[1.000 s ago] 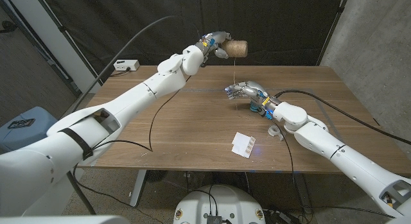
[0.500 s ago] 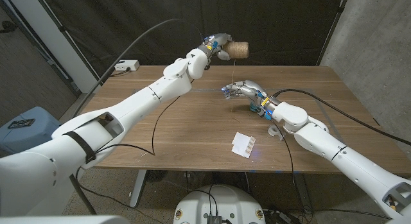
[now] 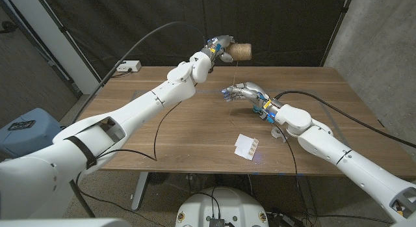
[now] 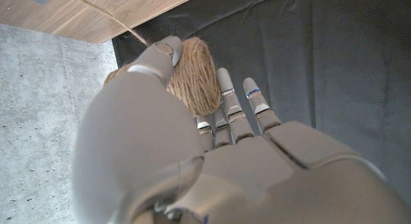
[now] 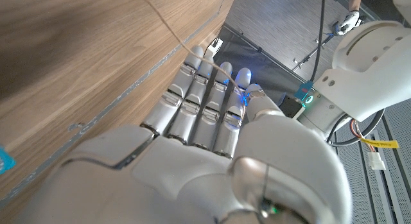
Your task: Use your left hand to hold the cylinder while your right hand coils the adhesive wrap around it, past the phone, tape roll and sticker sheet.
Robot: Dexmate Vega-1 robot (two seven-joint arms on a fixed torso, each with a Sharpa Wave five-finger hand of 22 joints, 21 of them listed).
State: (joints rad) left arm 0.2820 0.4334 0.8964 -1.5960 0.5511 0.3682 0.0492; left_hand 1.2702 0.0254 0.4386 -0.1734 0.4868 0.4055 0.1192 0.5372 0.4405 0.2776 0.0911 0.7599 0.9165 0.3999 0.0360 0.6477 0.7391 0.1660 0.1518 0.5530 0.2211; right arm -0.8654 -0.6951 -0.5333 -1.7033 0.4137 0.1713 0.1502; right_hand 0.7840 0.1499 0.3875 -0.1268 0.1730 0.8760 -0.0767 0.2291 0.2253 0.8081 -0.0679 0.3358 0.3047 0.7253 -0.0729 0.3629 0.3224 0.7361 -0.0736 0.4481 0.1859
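Note:
My left hand point(image 3: 221, 46) grips a cylinder point(image 3: 242, 51) wound with tan wrap and holds it in the air above the table's far edge. The left wrist view shows the cylinder point(image 4: 192, 73) between the thumb and fingers of that hand point(image 4: 192, 160). A thin strand of wrap point(image 3: 235, 71) drops from the cylinder to my right hand point(image 3: 242, 92), which hovers well above the table point(image 3: 195, 129) and holds the strand's lower end. In the right wrist view the strand point(image 5: 173, 28) crosses the fingertips of the right hand point(image 5: 205, 134).
A white sticker sheet point(image 3: 247, 146) lies near the table's front edge. A pale tape roll point(image 3: 279, 133) sits partly under my right forearm. A white box point(image 3: 128, 66) rests at the far left corner, and a black cable point(image 3: 155, 129) trails across the table.
My right hand has shifted slightly to the left with the strand. The left hand has stayed about where it was, still holding the cylinder.

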